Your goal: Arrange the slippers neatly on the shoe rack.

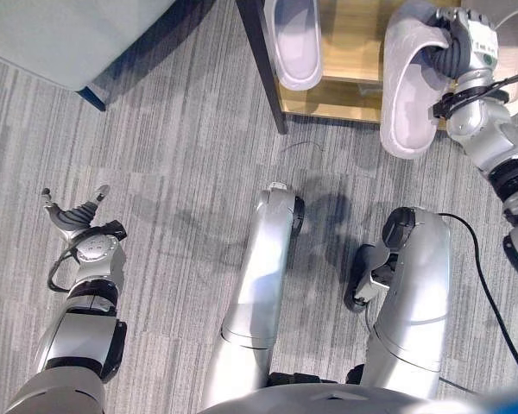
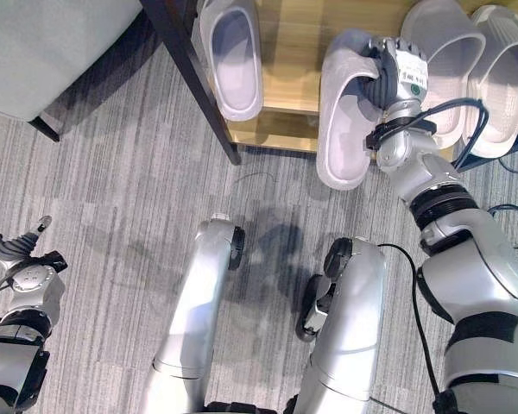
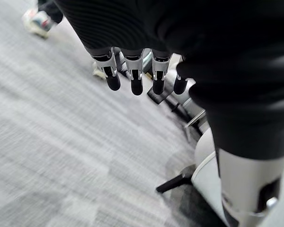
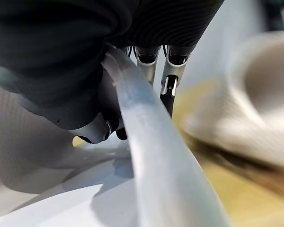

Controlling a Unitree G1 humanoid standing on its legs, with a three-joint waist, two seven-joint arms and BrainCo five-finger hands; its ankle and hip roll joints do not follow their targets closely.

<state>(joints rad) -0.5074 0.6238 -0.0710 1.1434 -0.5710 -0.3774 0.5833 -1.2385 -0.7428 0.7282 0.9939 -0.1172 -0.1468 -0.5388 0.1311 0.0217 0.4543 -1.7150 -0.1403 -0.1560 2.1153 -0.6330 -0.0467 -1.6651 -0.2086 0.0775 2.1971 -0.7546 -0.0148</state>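
The robot hand [image 4: 146, 71] pinches a pale slipper's rim [image 4: 156, 156] above a wooden shelf [image 4: 236, 198].

The slippers [image 2: 230, 56] are pale lilac-grey, the shoe rack [image 2: 289, 129] has a light wooden shelf and a black leg, the carpet [image 2: 112, 198] is grey with fine darker streaks, and the sofa [image 2: 43, 43] is plain grey-green.

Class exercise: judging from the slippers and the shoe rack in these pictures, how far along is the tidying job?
Done: one slipper lies on the wooden shoe rack at its left end, and a pair sits at its right. In hand: the right hand has its fingers curled round the edge of a fourth slipper, whose heel overhangs the rack's front edge. Left: setting that slipper fully on the shelf and letting go. The left hand hangs open over the carpet.
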